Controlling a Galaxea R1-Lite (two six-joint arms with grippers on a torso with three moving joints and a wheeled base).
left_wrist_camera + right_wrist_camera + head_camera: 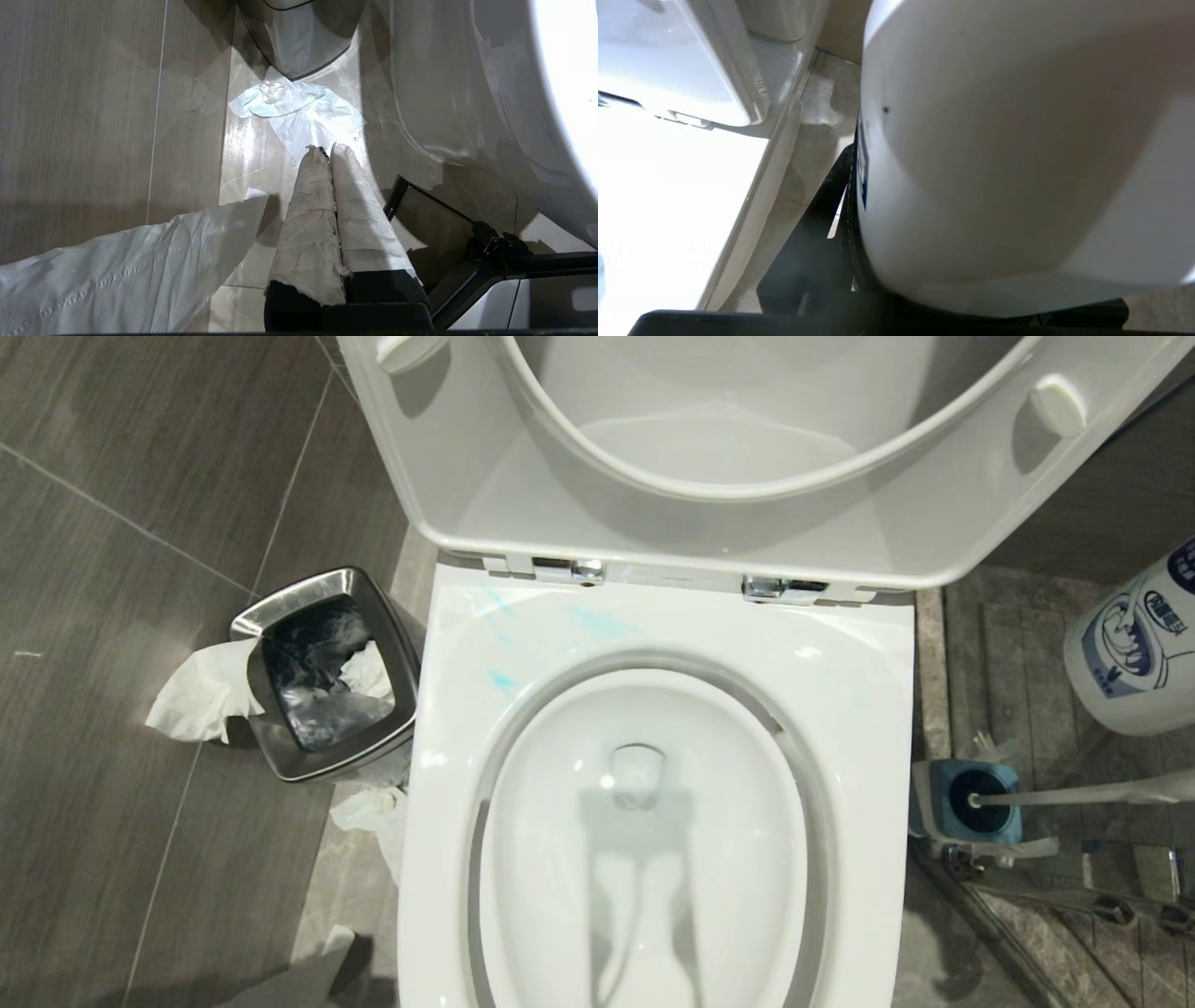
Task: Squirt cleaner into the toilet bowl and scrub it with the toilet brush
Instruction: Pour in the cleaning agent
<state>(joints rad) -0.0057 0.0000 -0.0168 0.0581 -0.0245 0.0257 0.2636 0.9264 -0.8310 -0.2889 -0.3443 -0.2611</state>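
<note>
The cleaner (1134,649) is seen at the right edge of the head view, beside the toilet bowl (644,840), and is gripped by the right gripper (859,242), one finger pressed against its side. The toilet brush (1074,795) is lodged in its blue holder (962,803) below the bottle. The left gripper (324,151) is held closed and empty above the floor tissue (299,112)

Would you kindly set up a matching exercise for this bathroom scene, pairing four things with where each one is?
Things:
1. cleaner bottle
2. toilet brush
3. steel waste bin
4. toilet lid

Places:
A. raised above the toilet bowl
B. floor, robot's left of the toilet
C. head in the blue-grey holder
D. gripped by the right gripper, right of the toilet

Pairs: 1-D, 2-C, 3-B, 4-A
</note>
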